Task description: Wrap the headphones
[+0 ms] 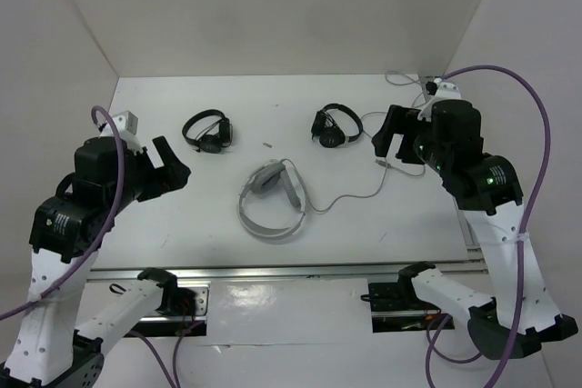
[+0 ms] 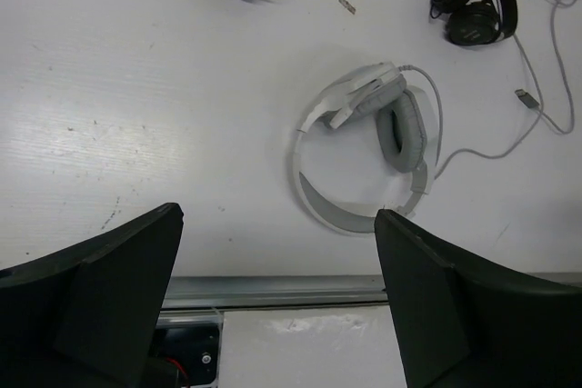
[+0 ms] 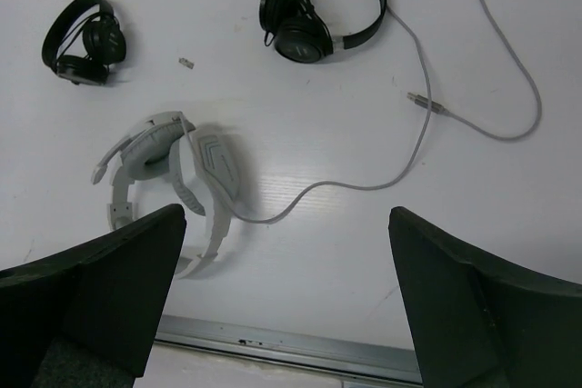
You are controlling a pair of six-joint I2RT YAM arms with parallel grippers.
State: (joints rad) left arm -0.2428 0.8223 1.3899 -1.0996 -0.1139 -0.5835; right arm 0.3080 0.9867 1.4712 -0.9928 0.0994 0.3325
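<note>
The light-grey headphones [image 1: 271,202] lie flat at the table's middle, ear cups folded toward the top; they also show in the left wrist view [image 2: 373,147] and the right wrist view [image 3: 177,179]. Their thin grey cable [image 1: 350,197] runs right across the table and loops to its plug [image 3: 426,102]. My left gripper [image 1: 173,163] is open and empty, held high left of the headphones. My right gripper [image 1: 391,138] is open and empty, held high at the right, above the cable's far end.
Two small black headphones lie behind: one at the back left [image 1: 209,130], one at the back middle [image 1: 333,124]. A small scrap [image 1: 267,144] lies between them. A metal rail [image 1: 291,270] runs along the table's near edge. White walls enclose the table.
</note>
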